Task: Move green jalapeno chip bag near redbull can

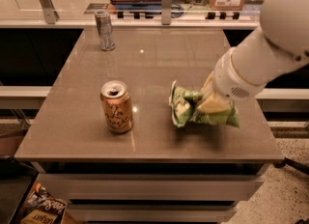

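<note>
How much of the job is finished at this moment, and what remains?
Done: the gripper is at the green jalapeno chip bag. In hand: its fingers seem closed on the bag, at the front right of the table. Left: carrying it past the orange can to the redbull can at the far left.

far can (105,30): back left on the table (72,136)
near can (116,107): front, left of the chip bag (183,108)
gripper (212,104): on the bag, front right

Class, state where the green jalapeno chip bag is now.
Camera view: the chip bag is held front-right just above the table, right of the orange can, under the gripper.
</note>
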